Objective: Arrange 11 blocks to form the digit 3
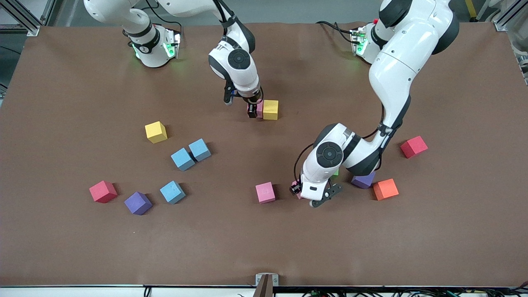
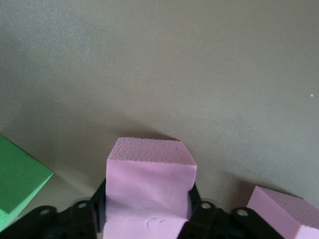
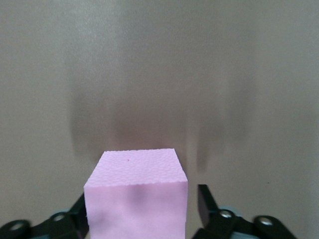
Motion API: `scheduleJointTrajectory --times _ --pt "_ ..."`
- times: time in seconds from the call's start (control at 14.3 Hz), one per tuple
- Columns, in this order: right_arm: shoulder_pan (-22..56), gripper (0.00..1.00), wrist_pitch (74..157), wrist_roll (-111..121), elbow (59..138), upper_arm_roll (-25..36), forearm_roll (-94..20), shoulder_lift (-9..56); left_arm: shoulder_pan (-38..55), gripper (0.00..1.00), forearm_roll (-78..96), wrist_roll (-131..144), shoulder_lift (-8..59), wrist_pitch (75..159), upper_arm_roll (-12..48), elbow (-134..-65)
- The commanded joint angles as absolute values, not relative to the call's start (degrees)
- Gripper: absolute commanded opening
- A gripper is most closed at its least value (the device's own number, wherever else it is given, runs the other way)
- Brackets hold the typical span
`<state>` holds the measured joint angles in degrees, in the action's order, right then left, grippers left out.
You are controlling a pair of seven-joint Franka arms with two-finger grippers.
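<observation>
My left gripper [image 2: 147, 219] closing on a matte pink cube [image 2: 149, 186]; my right gripper's [image 3: 144, 211] fingers apart around another pink cube [image 3: 135, 191] beside the yellow cube [image 1: 270, 109].

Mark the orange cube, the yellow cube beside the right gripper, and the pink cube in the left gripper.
orange cube [image 1: 385, 189], front view, top face.
yellow cube [image 1: 270, 109], front view, top face.
pink cube [image 2: 149, 186], left wrist view, face between the left gripper's fingers.

A green block [image 1: 336, 172] shows only a sliver beside the left gripper [image 1: 298, 190], whose arm also covers part of a purple block [image 1: 364, 180].
</observation>
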<state>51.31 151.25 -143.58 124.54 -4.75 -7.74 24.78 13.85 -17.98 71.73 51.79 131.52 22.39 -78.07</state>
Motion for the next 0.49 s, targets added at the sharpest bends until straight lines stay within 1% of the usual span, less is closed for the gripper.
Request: scheduleJointTrajectory --times 0.0,0.07,0.21,0.35,0.42 --pt "49.5 1.00 147.1 -142.3 124.1 -5.2 -7.4 21.8 14.3 0.11 -18.5 76.8 50.7 131.0 22.1 -78.8" --pt "48.9 1.00 144.8 -138.6 124.1 -5.2 -7.4 20.3 14.4 0.06 -18.9 82.3 49.6 131.0 22.3 -80.1" --pt "47.4 1.00 140.8 -134.4 124.1 -5.1 -7.4 17.5 15.0 0.05 -19.2 87.2 46.7 130.7 22.6 -83.6" --pt "44.7 1.00 136.2 -124.7 124.1 -5.1 -7.4 15.1 15.1 0.06 -19.2 88.8 41.7 130.1 22.7 -90.2" --pt "43.5 1.00 134.3 -118.9 124.1 -5.1 -7.4 14.2 15.1 0.08 -19.1 90.2 38.9 130.1 22.8 -93.8"
